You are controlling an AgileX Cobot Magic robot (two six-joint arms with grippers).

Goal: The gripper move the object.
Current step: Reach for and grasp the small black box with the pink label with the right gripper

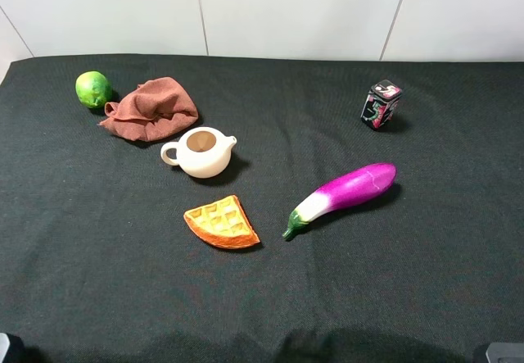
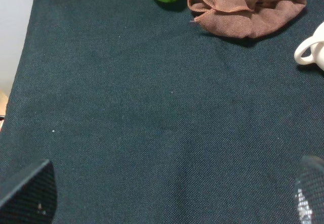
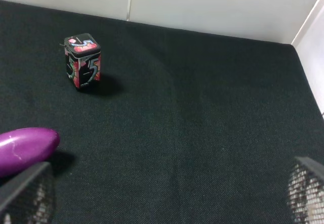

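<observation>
The object (image 1: 381, 104), a small black tin with pink, white and grey graphics, stands upright at the back right of the dark cloth. The right wrist view shows the tin (image 3: 83, 61) some way ahead of my right gripper (image 3: 166, 196). That gripper is open, its fingertips (image 3: 26, 193) wide apart over bare cloth. My left gripper (image 2: 168, 198) is open too, with nothing between its fingertips (image 2: 30, 193), near the table's front left. From above, only slivers of the arms show at the front corners.
A purple eggplant (image 1: 344, 194) lies front-left of the tin. A cream teapot (image 1: 201, 151), a waffle slice (image 1: 221, 222), a brown cloth (image 1: 151, 109) and a green lime (image 1: 93, 89) sit centre to left. White walls bound the back.
</observation>
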